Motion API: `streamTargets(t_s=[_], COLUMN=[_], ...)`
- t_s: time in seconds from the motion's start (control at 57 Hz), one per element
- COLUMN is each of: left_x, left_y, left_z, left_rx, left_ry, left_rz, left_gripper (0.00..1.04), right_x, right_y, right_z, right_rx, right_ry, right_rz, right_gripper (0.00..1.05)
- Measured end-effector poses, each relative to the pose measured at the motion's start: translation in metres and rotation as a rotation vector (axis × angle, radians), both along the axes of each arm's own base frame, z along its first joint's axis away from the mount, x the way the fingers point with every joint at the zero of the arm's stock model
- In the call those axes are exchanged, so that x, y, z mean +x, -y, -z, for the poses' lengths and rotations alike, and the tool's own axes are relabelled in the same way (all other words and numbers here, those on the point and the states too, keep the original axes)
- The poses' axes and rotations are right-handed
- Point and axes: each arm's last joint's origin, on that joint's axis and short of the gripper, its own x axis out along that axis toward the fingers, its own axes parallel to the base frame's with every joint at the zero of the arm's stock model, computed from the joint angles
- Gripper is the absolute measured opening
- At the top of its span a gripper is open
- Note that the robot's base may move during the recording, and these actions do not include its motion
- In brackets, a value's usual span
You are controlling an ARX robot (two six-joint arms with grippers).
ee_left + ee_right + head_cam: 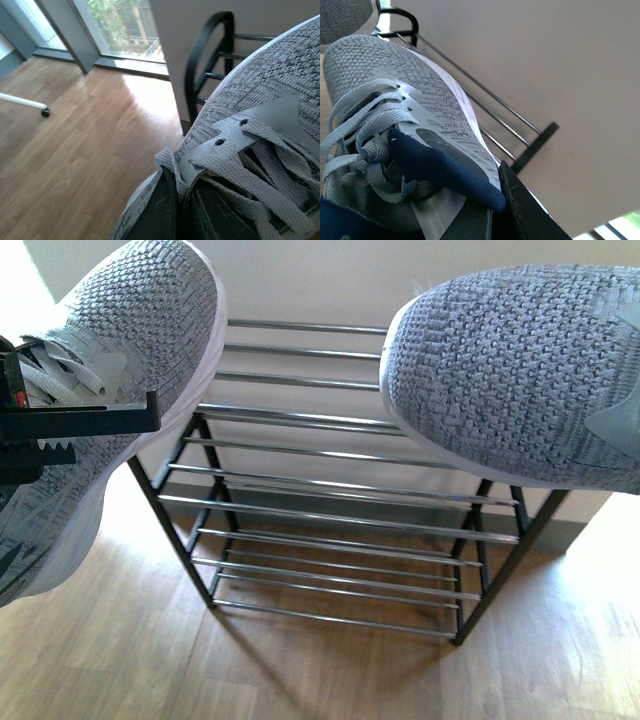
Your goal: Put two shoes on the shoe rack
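Observation:
Two grey knit sneakers hang in the air above the shoe rack (330, 510). The left sneaker (120, 350) is held toe-up at the left, with my left gripper (60, 430) shut on its laced upper. In the left wrist view the black fingers (160, 210) pinch the sneaker (260, 115) beside the laces. The right sneaker (520, 370) fills the upper right, toe pointing left over the rack's top bars; my right gripper is out of the front view. In the right wrist view my right gripper (490, 215) is shut on the navy collar of that sneaker (420, 100).
The rack stands on a wood floor (150, 660) against a pale wall (300, 280). Its black side frame (210, 55) shows beside the left sneaker. A window (125, 25) and a white caster leg (30, 105) lie off to the rack's side.

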Motion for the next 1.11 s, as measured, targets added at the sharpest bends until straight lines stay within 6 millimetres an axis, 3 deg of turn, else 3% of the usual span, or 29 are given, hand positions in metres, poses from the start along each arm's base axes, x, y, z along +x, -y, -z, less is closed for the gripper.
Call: streamTargets(t_s=[1.105], left_x=[-0.0002], left_y=[0.0005], left_z=[-0.0001], left_rx=[-0.002], left_ry=[-0.003], left_rz=[0.009], left_gripper=[0.02], right_x=[-0.0003], right_y=[0.0006], right_z=[-0.0006], right_rx=[0.0], right_ry=[0.003], right_rz=[0.008], right_gripper=[0.01])
